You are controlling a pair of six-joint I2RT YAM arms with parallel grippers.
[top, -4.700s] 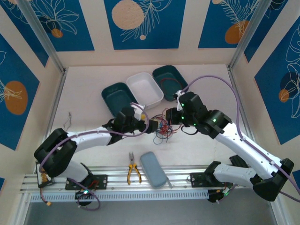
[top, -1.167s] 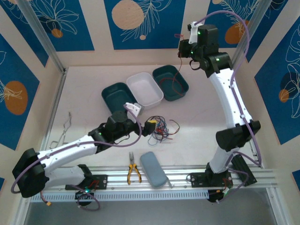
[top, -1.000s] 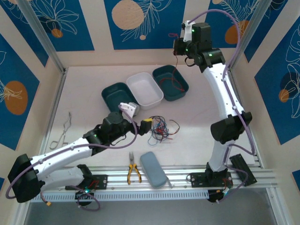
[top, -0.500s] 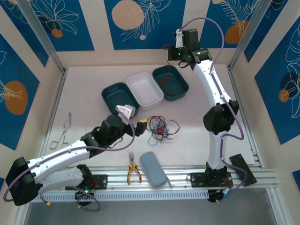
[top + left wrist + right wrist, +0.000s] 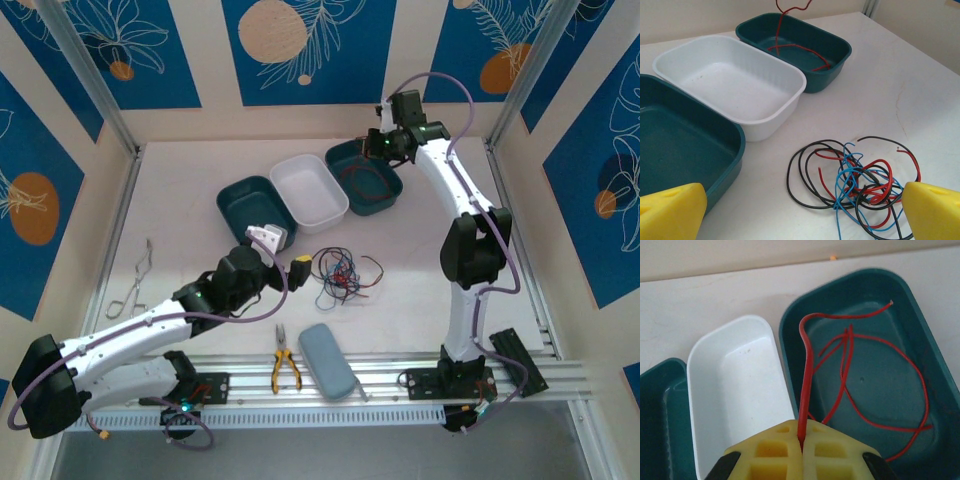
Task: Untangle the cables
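**Item under inspection.** The tangle (image 5: 855, 182) of black, red and blue cables lies loose on the tabletop (image 5: 880, 75), near the front of the white tray (image 5: 730, 85) but apart from it. One red cable (image 5: 805, 385) is separate from this knot. Its free length is coiled in the far teal tray (image 5: 875, 385), and its upper end rises to the right gripper (image 5: 801, 442).

**Grippers.** The right gripper is clamped on that red cable and hangs over the far teal tray. The left gripper (image 5: 802, 212) has its jaws spread wide and holds nothing. It sits well above the tabletop, beside the near teal tray (image 5: 675, 140).

**Governing relation.** The tangle lies just ahead of the left gripper, offset toward the right-hand jaw, and its spread runs across the gripper's line of approach. The left arm is much the nearer; the right is well apart from the knot.

**Assessment.** Release into the tray appears due next. Strands overlap heavily, so a single-strand pick will be difficult.
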